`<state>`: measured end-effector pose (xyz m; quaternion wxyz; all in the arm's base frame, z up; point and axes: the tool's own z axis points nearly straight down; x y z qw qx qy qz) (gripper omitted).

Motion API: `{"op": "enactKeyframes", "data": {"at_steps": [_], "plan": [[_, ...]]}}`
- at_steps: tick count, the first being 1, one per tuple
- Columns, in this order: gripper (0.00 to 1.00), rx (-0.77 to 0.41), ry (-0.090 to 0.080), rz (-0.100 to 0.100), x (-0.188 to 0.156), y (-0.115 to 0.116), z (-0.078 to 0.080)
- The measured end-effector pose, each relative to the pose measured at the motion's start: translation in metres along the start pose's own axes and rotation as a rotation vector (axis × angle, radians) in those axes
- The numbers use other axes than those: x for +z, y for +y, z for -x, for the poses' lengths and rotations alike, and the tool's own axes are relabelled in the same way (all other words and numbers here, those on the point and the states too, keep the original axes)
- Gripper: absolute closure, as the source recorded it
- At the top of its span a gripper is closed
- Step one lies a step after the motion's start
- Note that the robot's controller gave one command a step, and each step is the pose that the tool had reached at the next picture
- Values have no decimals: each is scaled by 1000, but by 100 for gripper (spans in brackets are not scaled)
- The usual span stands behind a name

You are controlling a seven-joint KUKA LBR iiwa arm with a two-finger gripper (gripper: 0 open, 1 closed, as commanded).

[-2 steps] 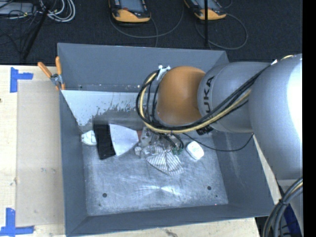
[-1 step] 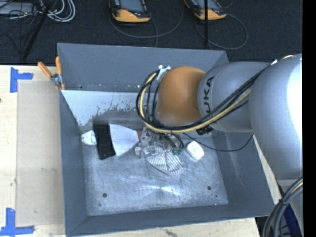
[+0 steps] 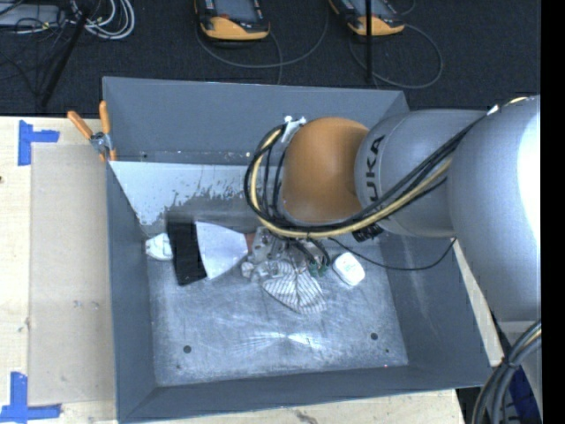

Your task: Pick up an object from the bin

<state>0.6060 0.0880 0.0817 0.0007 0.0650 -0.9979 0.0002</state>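
Jaws down in middle of bin (image 3: 132,343) under orange wrist cover (image 3: 322,170), at top edge of striped grey cloth (image 3: 296,291); open or closed, cannot tell. White oval piece (image 3: 349,269) just right of cloth; white sheet (image 3: 221,247), black flat block (image 3: 185,253), small white lump (image 3: 159,248) to left.

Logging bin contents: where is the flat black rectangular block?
In the camera view the flat black rectangular block lies left in the bin, between a small white lump and a white sheet.
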Motion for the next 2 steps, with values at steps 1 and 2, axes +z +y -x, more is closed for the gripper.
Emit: {"op": "enactKeyframes", "data": {"at_steps": [1, 2], "plan": [[100, 1, 4, 1, -17, 0, -2], [100, 1, 4, 1, -40, 1, -2]]}}
